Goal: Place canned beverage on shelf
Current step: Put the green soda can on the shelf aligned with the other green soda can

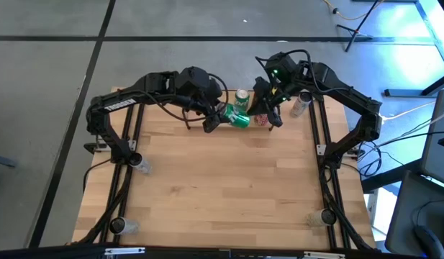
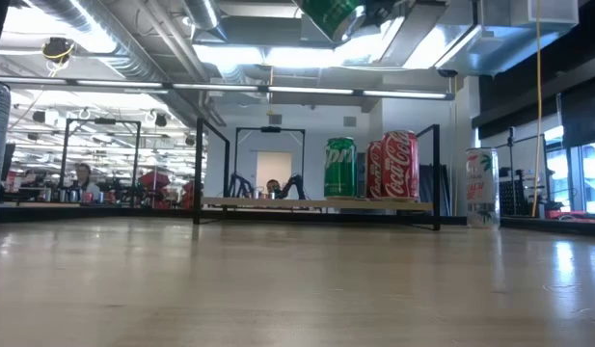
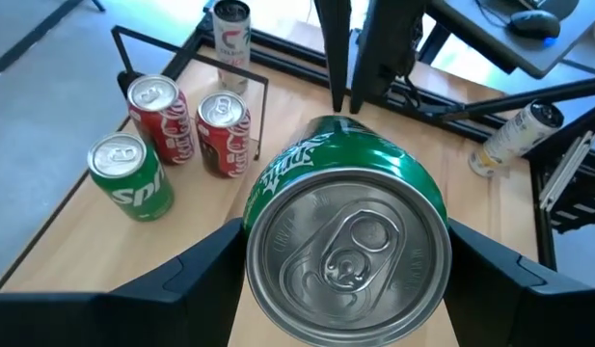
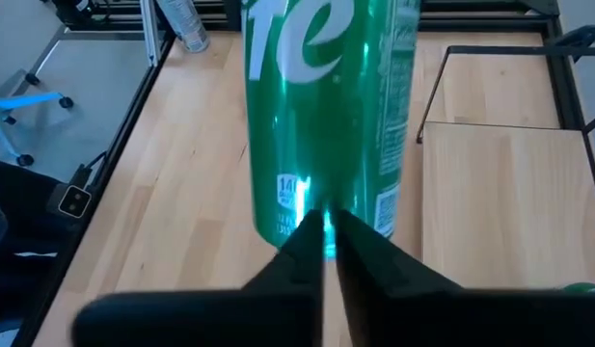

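Note:
My left gripper (image 1: 211, 119) is shut on a green Sprite can (image 1: 237, 119) that is tilted high above the table, in front of the shelf (image 2: 316, 202). In the left wrist view the can's top (image 3: 347, 253) faces the camera. On the shelf board stand another green Sprite can (image 2: 339, 166) and two red Coca-Cola cans (image 2: 394, 164). My right gripper (image 4: 326, 229) is shut, with its tips at the held can's side near its bottom end. My left gripper pinches the can's round side near its top end (image 3: 268, 207) between its two fingers (image 3: 205, 265), one on each side. The fingers run along the can, coming from the table's left. The can is tilted, its bottom end lower than its top end, and clear of the table. My right gripper's shut fingertips (image 4: 311, 236) stand against the can's side near its bottom rim (image 4: 287, 226); I cannot tell whether they touch it.
A white can (image 2: 481, 187) stands on the table just right of the shelf. Another can stands near the table's near right corner. Black frame rails (image 1: 324, 144) run along both table sides. The wide wooden tabletop (image 1: 222, 187) stretches toward the near edge.

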### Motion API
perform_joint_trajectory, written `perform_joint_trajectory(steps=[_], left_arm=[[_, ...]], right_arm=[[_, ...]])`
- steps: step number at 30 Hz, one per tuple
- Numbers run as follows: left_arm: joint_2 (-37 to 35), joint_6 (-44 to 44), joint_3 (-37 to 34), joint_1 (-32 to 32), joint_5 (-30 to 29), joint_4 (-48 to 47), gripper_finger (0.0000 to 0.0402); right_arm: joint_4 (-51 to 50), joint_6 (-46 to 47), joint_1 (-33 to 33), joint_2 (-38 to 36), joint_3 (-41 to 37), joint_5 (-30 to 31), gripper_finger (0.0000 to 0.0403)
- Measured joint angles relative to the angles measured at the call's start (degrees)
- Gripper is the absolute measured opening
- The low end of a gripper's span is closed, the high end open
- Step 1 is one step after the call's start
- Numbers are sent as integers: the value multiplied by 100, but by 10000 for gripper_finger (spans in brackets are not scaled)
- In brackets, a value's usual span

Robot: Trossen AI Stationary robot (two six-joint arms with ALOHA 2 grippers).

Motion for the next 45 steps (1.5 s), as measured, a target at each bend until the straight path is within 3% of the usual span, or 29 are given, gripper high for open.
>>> perform_joint_trajectory(steps=[6, 18, 36, 45], left_arm=[[-4, 37, 0, 2, -39, 144, 263], [-5, 40, 0, 2, -208, 394, 263], [143, 168, 0, 15, -227, 793, 263], [154, 283, -262, 11, -371, 733, 263]], right_arm=[[-30, 22, 0, 90, 0, -57, 41], [32, 38, 0, 140, 0, -89, 3], [-14, 17, -2, 251, -9, -48, 7], [-793, -116, -336, -213, -4, 820, 7]])
